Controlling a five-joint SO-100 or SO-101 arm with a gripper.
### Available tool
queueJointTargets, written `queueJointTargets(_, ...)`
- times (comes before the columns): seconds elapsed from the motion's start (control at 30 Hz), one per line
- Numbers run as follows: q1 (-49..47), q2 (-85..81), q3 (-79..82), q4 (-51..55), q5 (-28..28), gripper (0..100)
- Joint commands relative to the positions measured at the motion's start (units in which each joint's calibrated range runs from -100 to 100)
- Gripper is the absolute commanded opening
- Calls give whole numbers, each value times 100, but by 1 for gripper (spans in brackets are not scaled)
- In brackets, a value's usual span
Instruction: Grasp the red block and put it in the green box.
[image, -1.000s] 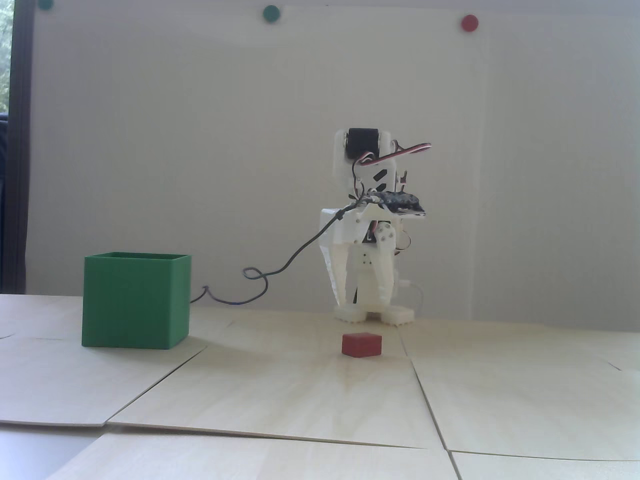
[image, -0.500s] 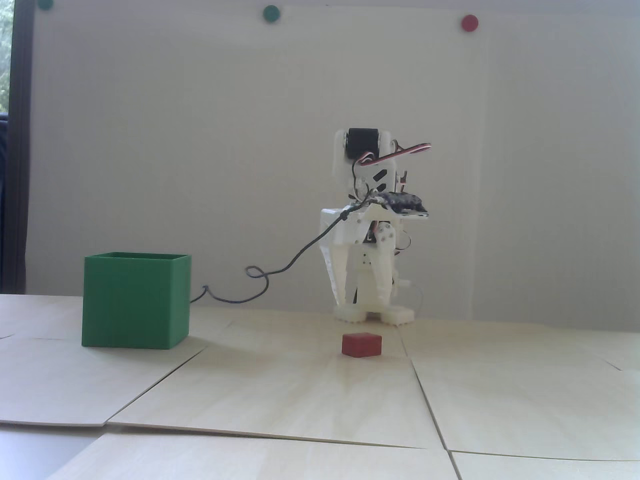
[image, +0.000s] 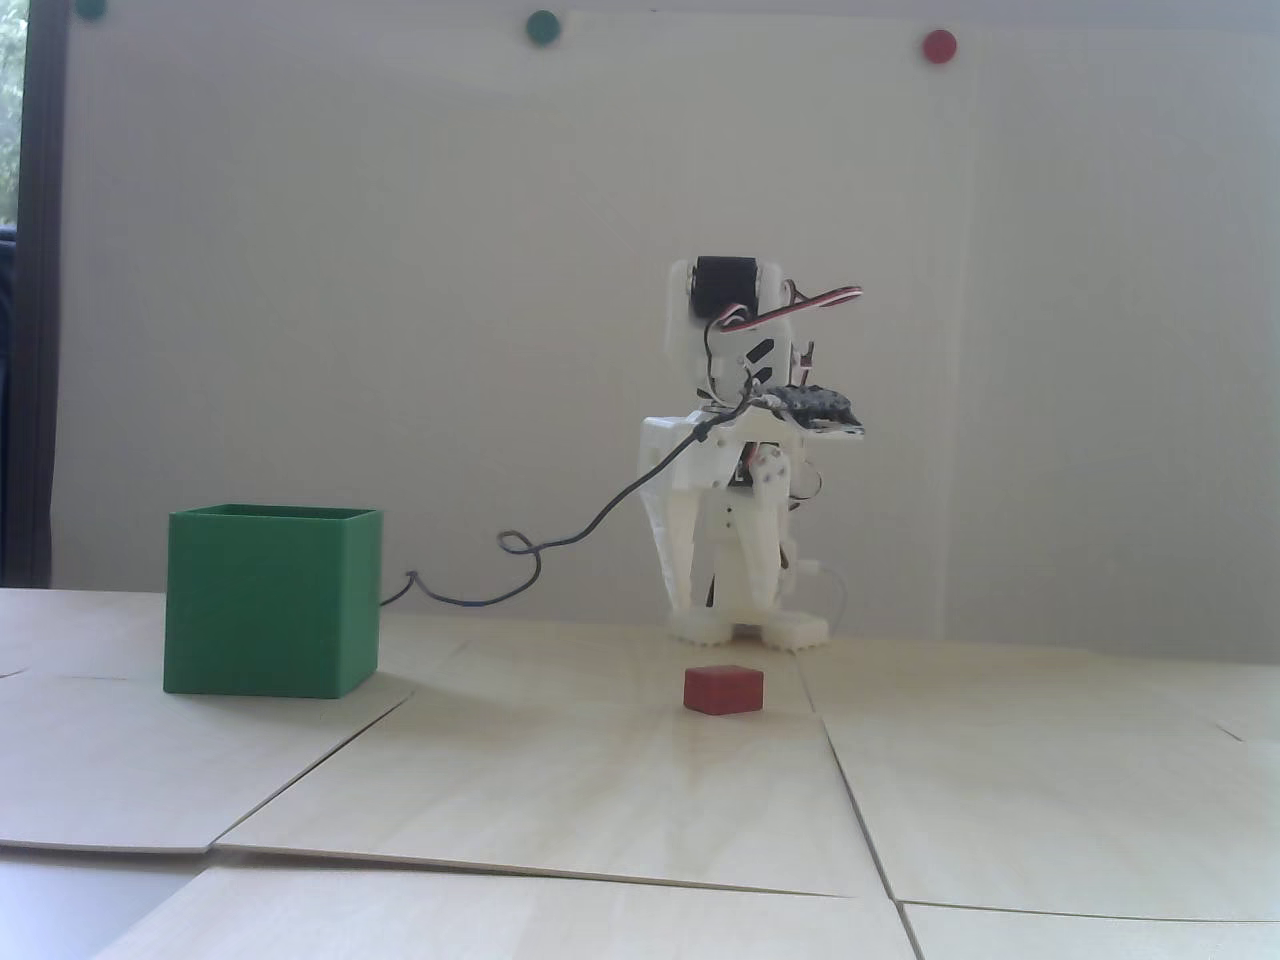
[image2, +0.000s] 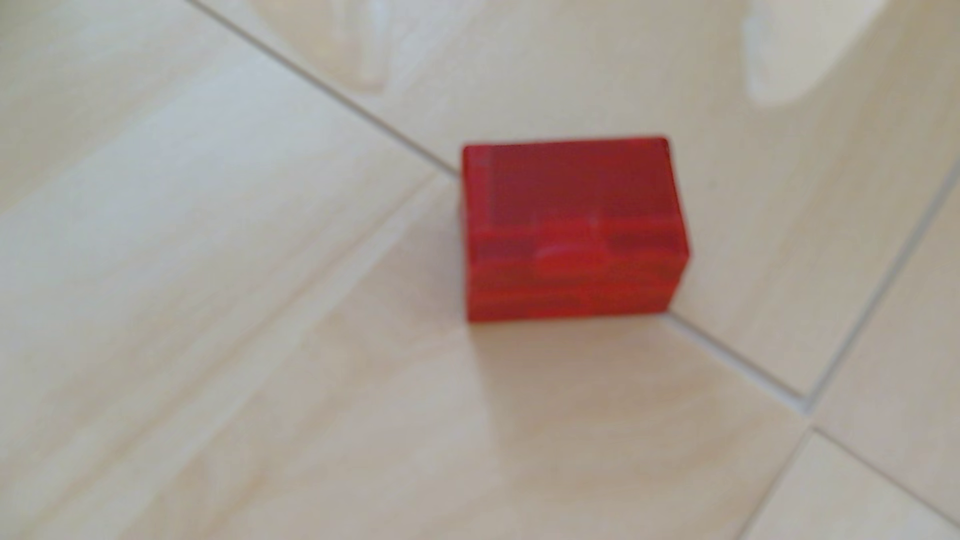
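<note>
Pincer (image: 725, 600) points down over far-centre of counter (image: 600, 790), fingers part open w/ a clear gap, holding nothing, touching nothing. In wrist view both fingertips (image2: 774, 57) show blurred at top edge, well apart, red block (image2: 571, 228) below and between them, not touched. Red block sits on counter in fixed view (image: 723, 691), just nearer than pincer tips, on a seam btw wood panels, lying flat. Green box (image: 270, 600) stands upright on left of counter, well apart from block & arm; open top, inside can't be seen from this low angle. Dark cable (image: 560, 540) runs from arm toward box
</note>
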Motion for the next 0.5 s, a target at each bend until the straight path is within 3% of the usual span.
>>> queueJointTargets(0.0, 66, 173, -503, -31, 48, 24)
queueJointTargets(0.47, 74, 299, -503, -410, 32, 24)
